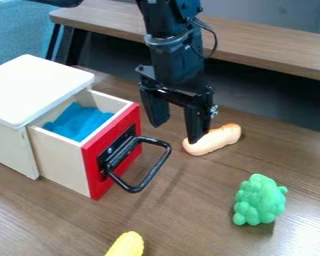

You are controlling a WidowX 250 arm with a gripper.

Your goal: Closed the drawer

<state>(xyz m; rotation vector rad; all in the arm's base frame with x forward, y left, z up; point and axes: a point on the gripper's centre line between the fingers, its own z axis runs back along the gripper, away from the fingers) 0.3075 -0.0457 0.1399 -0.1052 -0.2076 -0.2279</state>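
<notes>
Tabletop [209, 200] action: drawer [92, 167] standing open by the left edge, gripper [177, 131] spread wide near its handle [154, 169]!

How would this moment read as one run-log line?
drawer: pulled partly out, blue item inside | end effector: open, holding nothing, near handle | task: drawer not yet closed

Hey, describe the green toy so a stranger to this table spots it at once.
On the brown table, go right in the picture from the open red-fronted drawer. The green toy lies nearest the right edge, a cluster of round bumps, unlike the smooth tan piece.
</notes>
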